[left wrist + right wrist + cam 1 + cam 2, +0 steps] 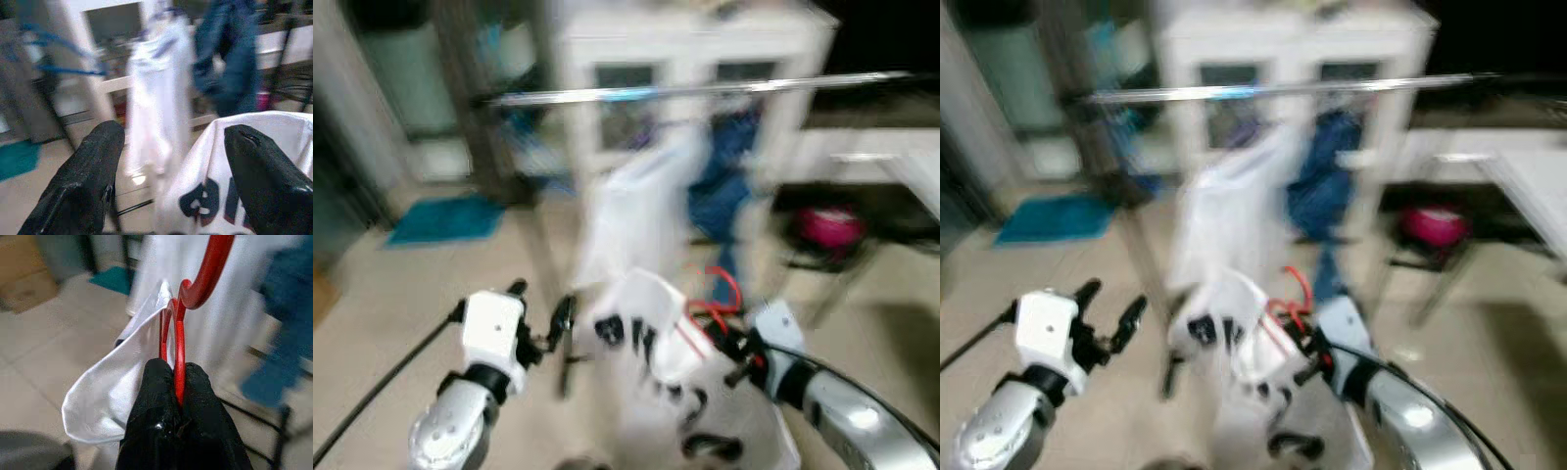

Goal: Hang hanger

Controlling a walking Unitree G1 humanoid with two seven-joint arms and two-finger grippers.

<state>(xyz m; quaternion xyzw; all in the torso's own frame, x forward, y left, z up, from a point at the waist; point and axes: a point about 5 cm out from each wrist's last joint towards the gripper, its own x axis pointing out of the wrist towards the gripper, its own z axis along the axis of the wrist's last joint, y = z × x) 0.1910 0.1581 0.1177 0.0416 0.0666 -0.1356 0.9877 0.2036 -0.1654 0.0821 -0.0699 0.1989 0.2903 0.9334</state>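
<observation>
Lower centre of the frame, your right gripper [177, 382] is clamped on the red hanger [180, 345], hook pointing up toward the rail [705, 90], white shirt [646, 333] draped. Your left gripper [171, 161] stands apart, beside the shirt.

A silver clothes rail [705, 88] runs across the far part of the scene, and from it hang a white garment [641, 211] and, just to its right, a blue one [724, 181]. The floor [411, 284] below is pale tile; a teal mat [445, 217] lies on it at far left.
</observation>
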